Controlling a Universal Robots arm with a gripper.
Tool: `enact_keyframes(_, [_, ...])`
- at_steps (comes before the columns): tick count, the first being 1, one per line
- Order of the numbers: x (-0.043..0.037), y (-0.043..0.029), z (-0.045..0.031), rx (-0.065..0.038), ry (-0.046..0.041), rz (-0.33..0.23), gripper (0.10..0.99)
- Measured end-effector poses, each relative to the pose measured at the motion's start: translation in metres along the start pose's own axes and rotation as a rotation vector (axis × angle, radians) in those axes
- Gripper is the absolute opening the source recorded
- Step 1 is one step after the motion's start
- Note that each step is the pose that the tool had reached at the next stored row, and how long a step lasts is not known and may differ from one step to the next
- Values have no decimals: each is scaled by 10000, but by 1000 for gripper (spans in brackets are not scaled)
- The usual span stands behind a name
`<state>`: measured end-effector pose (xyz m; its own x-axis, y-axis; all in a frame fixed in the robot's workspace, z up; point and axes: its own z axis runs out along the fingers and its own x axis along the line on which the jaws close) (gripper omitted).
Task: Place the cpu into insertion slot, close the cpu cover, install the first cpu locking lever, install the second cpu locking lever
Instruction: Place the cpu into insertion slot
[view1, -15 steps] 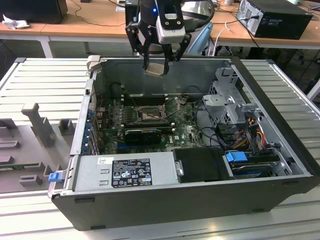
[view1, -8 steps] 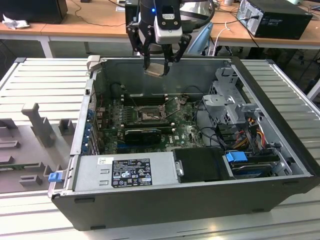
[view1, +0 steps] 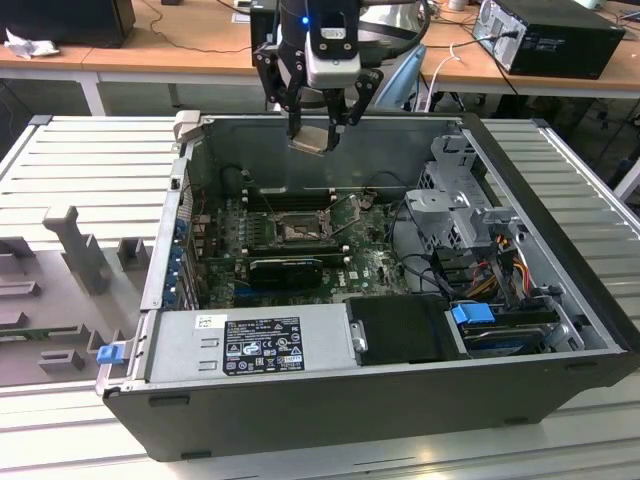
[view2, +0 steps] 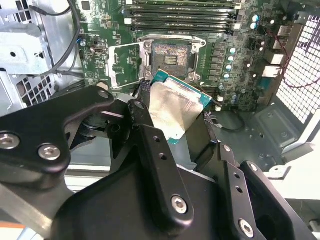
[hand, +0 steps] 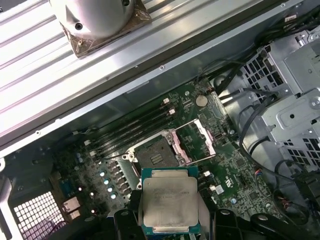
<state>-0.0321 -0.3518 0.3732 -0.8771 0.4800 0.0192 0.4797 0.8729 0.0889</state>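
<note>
Step 1 in hand: black fingers (view2: 150, 145) clamp the pale silver square cpu (hand: 169, 205) high above the open dark metal-rimmed insertion slot (hand: 155, 156); seating likely needs levelling and squaring.

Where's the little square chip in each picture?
Exterior view: the cpu hangs in the gripper above the open case.
Second wrist view: the cpu sits tilted in the gripper's grasp.
First wrist view: the cpu faces the camera, close to it.
Shared landmark: the open insertion slot on the green motherboard.
</note>
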Motion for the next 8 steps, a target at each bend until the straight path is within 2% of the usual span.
enact_keyframes(8, [0, 0, 3, -8, -36, 396, 529])
